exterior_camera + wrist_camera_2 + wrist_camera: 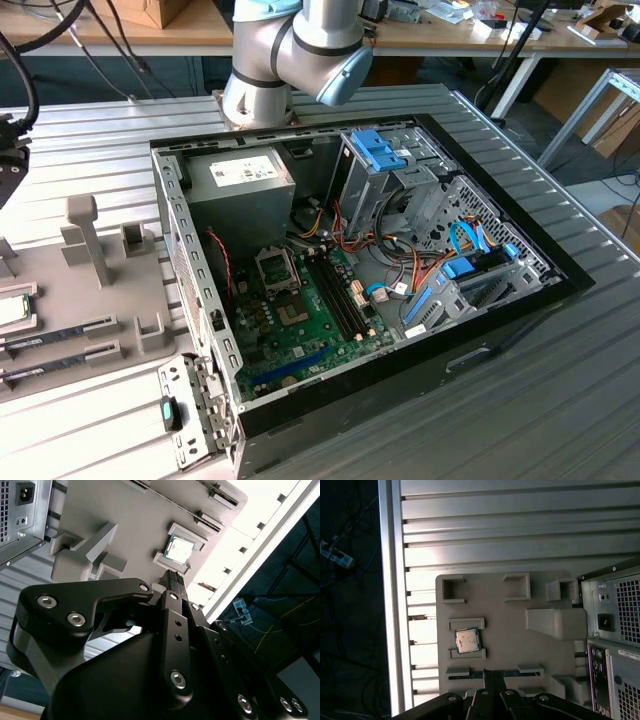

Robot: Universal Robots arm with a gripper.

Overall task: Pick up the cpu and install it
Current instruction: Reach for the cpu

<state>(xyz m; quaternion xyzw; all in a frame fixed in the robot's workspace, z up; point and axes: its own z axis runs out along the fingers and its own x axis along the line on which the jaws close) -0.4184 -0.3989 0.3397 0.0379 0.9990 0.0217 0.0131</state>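
The cpu (468, 640) is a small silvery square with a thin green rim. It lies flat in its recess on the grey holder tray (510, 630), beside the open computer case. The exterior view has the cpu (12, 310) at its far left. In both wrist views my gripper (493, 673) hangs above the tray with its two thin black fingers pressed together and nothing between them. The gripper's tips (173, 575) sit a short way from the cpu (180, 548), not touching it. On the green motherboard, the socket (277, 266) stands with its metal frame.
Memory sticks (60, 330) lie in slots on the tray beside upright grey posts (85, 240). The case (500, 300) holds a power-supply box (240, 185), drive cages and loose cables. Its rear panel (615, 630) borders the tray. The ribbed metal table ends at an edge (392, 605).
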